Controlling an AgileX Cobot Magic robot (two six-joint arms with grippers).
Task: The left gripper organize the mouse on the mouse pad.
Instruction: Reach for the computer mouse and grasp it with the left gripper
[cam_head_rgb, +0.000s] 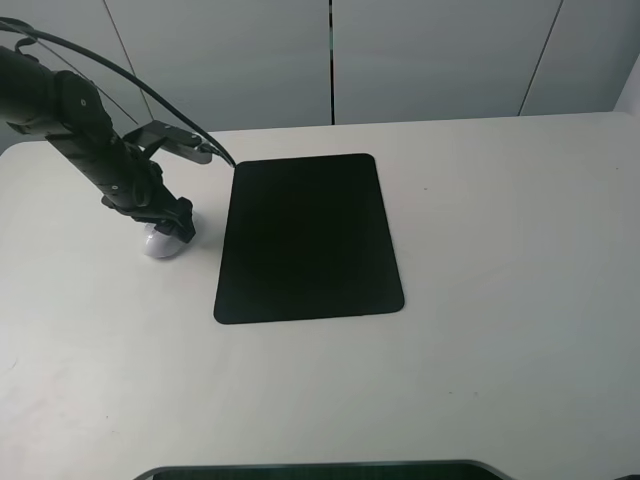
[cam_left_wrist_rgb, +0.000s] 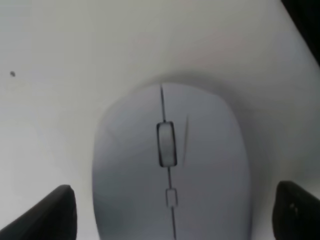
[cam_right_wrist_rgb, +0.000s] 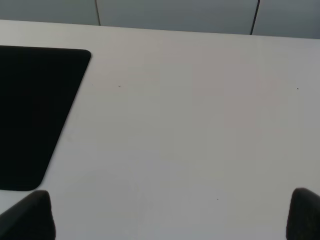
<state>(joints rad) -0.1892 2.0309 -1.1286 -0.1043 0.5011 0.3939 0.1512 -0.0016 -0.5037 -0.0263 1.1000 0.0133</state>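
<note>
Left wrist view, entry: left claw (cam_left_wrist_rgb: 172, 212)?
— Spread, straddling the mouse (cam_left_wrist_rgb: 170, 165), touching neither flank.
— Mouse location?
— On the tabletop (cam_head_rgb: 500, 350), near the mouse pad (cam_head_rgb: 305, 240), not on it.
— Handling note?
— Judged: close evenly on both flanks, as the glossy shell may slip. Lift low, set down mid-pad. Right claw (cam_right_wrist_rgb: 167, 215): spread, holding nothing.

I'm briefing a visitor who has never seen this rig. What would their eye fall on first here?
The black mouse pad in the middle of the white table stands out most, and nothing lies on it. Next comes the left pincer, lowered over the white mouse, which sits on the table left of the pad in the high view. Its fingers stand open on either side of the mouse, not touching it.
</note>
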